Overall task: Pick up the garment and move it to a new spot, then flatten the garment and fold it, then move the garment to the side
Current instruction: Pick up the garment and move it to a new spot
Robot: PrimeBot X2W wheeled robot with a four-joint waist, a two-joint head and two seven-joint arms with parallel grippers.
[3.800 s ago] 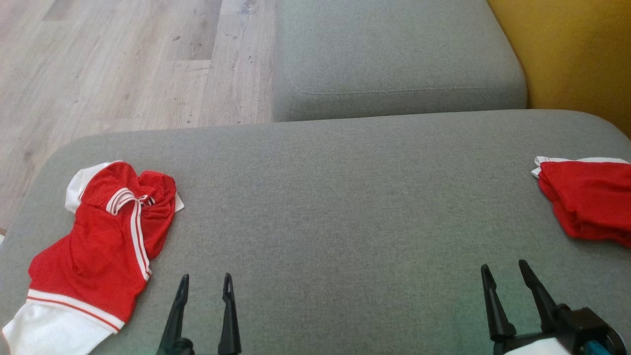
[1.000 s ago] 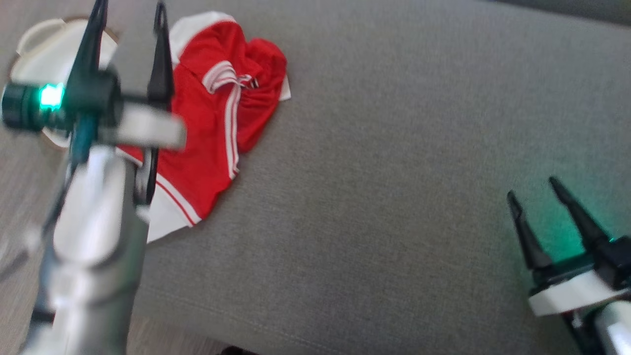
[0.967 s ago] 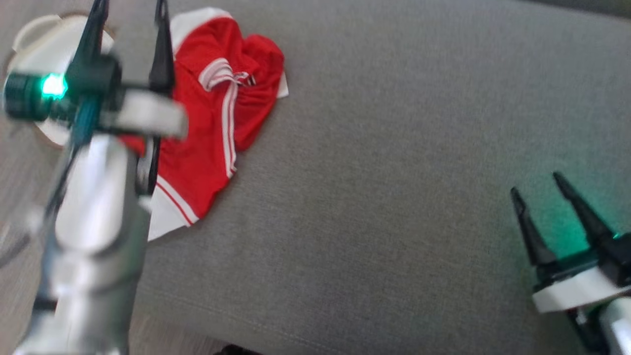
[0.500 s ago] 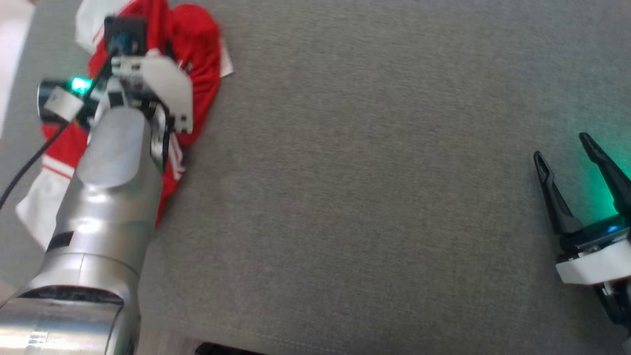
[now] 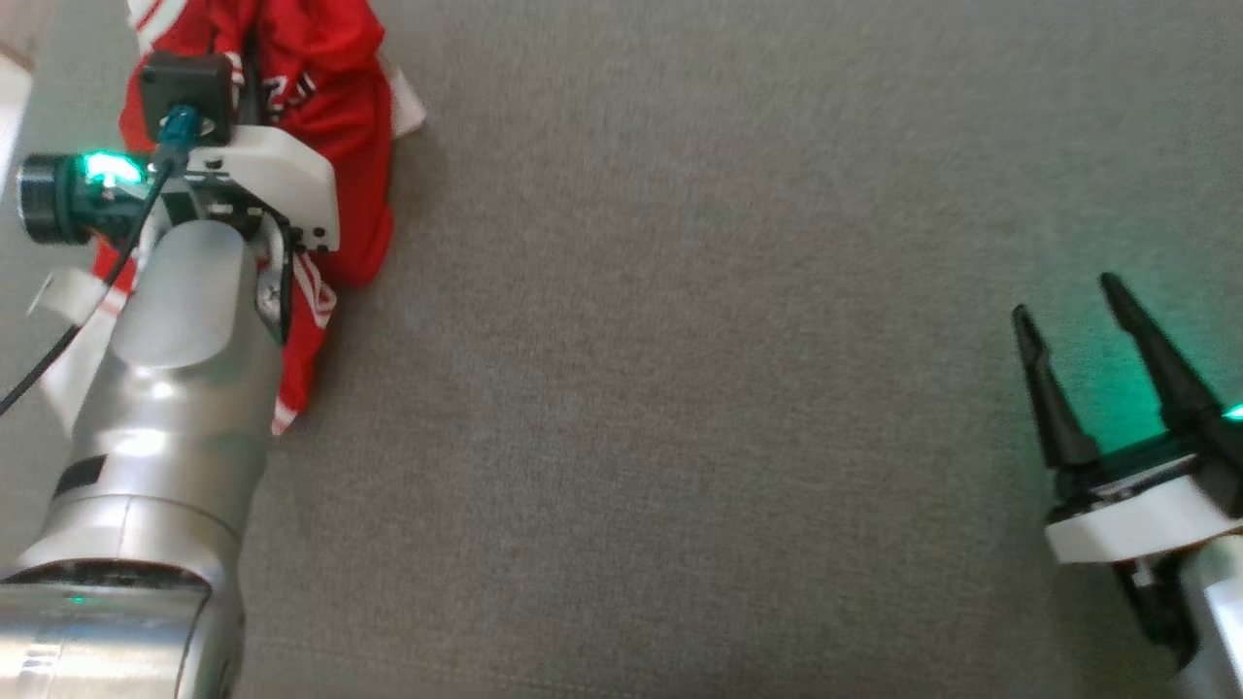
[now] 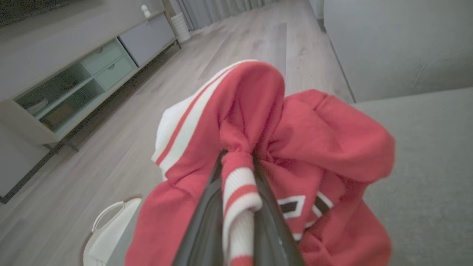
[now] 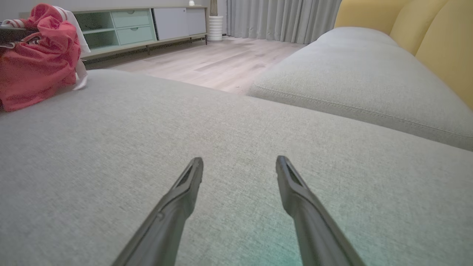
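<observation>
1. Since half a second ago the left gripper has closed. The garment, which lay flatter under the arm, now bunches up around the fingers.
2. Left gripper: fingers clamped on a white-and-red striped band of the garment, clear in the left wrist view.
3. Garment: red with white trim, at the left end of the grey sofa cushion. Its lower folds touch the cushion.
4. Right gripper: fingers spread apart over the cushion's right side, well apart from the garment.
5. Wooden floor lies beyond the cushion.
</observation>
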